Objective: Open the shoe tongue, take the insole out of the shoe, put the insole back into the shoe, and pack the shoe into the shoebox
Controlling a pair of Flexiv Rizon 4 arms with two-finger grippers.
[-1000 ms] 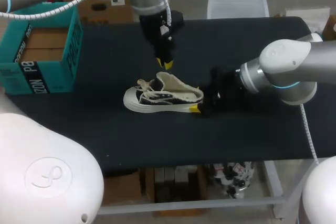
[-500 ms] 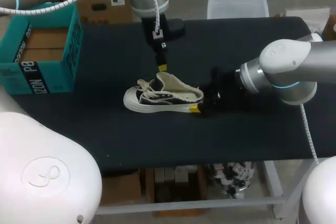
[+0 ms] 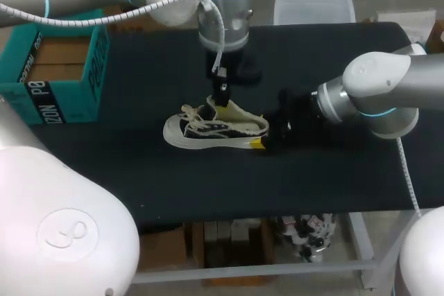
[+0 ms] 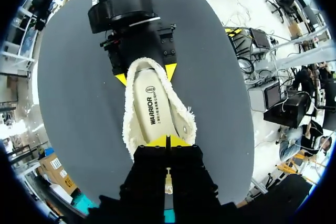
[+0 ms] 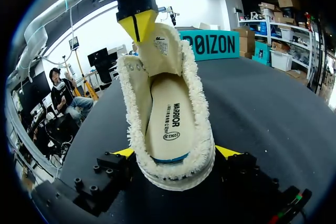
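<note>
A black-and-white shoe [image 3: 208,129] with fleecy lining lies in the middle of the table, toe to the left. Its cream insole [image 5: 170,119] [image 4: 149,108] lies inside. My left gripper [image 3: 222,96] [image 4: 167,141] comes down from above, its yellow tips [image 5: 137,24] pinched on the top edge of the upright tongue [image 5: 165,51]. My right gripper [image 3: 262,140] [image 5: 176,153] is at the heel, one finger pressed against each side of it. The teal shoebox [image 3: 55,77] [image 5: 210,44] stands open at the table's far left.
The black tabletop [image 3: 139,178] stretches wide in front of the shoe and between the shoe and the shoebox. My right arm [image 3: 374,95] lies low across the table's right side.
My left gripper has come down and slightly right onto the tongue, and its fingers have shut. The shoe and my right arm have not moved.
</note>
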